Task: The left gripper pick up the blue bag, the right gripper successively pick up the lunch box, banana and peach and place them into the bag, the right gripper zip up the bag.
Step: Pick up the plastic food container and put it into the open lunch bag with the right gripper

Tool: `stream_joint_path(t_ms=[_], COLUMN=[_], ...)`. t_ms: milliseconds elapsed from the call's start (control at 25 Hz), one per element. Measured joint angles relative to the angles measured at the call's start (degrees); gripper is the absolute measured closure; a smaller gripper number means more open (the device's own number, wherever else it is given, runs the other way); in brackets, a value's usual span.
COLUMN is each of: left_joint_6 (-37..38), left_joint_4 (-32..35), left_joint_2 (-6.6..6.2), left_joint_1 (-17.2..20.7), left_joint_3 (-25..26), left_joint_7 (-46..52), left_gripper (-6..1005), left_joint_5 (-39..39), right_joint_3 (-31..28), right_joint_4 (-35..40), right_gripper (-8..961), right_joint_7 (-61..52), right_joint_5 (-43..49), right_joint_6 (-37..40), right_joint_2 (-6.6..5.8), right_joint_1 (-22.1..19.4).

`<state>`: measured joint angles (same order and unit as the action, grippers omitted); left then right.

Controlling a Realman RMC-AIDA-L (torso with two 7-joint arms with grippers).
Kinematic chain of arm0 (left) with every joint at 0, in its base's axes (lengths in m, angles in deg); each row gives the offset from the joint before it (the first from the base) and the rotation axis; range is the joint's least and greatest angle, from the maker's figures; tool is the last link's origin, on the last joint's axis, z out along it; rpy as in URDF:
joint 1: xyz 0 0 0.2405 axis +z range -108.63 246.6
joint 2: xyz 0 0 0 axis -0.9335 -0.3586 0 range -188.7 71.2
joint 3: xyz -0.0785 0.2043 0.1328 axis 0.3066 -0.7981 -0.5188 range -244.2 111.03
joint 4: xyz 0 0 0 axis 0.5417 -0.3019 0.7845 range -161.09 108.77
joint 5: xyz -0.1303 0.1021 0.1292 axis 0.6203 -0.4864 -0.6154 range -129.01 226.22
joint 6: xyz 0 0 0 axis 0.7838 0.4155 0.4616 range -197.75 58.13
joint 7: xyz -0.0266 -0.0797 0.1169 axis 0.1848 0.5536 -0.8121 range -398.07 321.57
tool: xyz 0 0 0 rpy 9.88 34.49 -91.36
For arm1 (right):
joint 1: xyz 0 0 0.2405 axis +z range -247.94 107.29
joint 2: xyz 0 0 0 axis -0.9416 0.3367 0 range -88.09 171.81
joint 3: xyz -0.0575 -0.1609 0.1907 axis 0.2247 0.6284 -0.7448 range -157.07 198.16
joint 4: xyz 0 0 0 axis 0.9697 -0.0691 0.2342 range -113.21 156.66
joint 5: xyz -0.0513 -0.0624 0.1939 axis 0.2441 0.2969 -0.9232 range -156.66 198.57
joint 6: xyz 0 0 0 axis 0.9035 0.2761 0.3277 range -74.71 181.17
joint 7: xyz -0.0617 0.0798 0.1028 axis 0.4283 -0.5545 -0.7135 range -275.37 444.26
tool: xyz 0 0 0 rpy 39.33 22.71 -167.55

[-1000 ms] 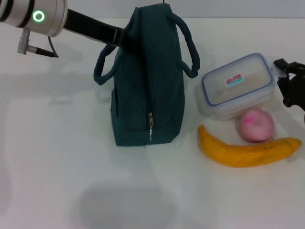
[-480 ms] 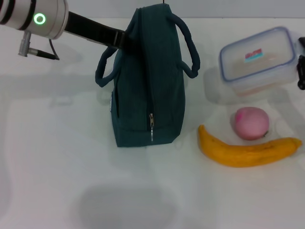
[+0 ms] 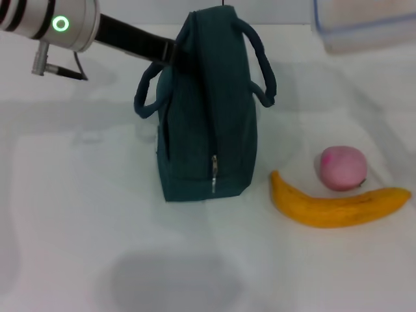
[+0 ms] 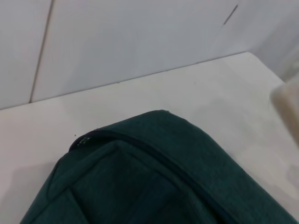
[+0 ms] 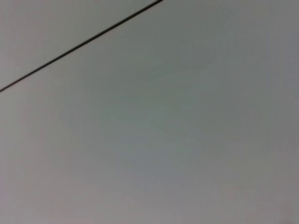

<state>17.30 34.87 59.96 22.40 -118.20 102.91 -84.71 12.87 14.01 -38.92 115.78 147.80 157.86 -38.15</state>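
Carrying the clear blue-rimmed plastic lunch box (image 3: pixel 364 26) at one o'clock, high above the white bench (image 3: pixel 78 214).
It should be centred over the upright dark teal fabric bag (image 3: pixel 208 117), whose zip appears closed; the silver-wristed left gripper (image 3: pixel 170 53) grips the bag's top; the right gripper is unseen.

A white table (image 3: pixel 78 214) spreads out below the jaws of the left gripper (image 3: pixel 162 53) and runs on well to either side of them. A soft grey shadow (image 3: pixel 172 279) lies on its near part, well apart from those jaws. Beyond them, past the table's far edge (image 4: pixel 140 77), stands a pale wall (image 4: pixel 140 37) with a thin upright seam (image 4: pixel 42 51). The right wrist view shows only a plain grey surface (image 5: pixel 163 130) crossed by one slanting dark line (image 5: pixel 79 45).
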Motion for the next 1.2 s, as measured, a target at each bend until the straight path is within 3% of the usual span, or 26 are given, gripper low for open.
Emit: stream_joint_path(t_ms=[280, 520, 880, 1200], left_joint_6=[0.17, 0.06, -0.32, -0.37], left_joint_4=[0.13, 0.14, 0.14, -0.14], left_joint_2=[0.12, 0.48, 0.32, 0.08], left_joint_1=[-1.51, -2.2, -1.69, -1.74], left_joint_3=[-0.24, -1.59, -1.46, -1.56], left_joint_7=[1.21, 1.75, 1.63, 1.53], left_gripper=[949, 949, 949, 949], left_joint_5=[1.83, 2.79, 2.88, 2.84], right_joint_3=[-1.05, -0.09, 0.13, 0.66], right_joint_4=[-0.39, -0.45, -1.55, -1.11], right_gripper=[869, 869, 871, 873], right_joint_7=[-0.02, 0.71, 7.28, 9.27], right_joint_5=[0.06, 2.92, 11.71, 13.29], right_joint_6=[3.17, -0.91, -15.81, -15.71], right_joint_2=[0.0, 0.19, 0.2, 0.01], right_joint_1=[6.8, 10.09, 6.82, 3.55])
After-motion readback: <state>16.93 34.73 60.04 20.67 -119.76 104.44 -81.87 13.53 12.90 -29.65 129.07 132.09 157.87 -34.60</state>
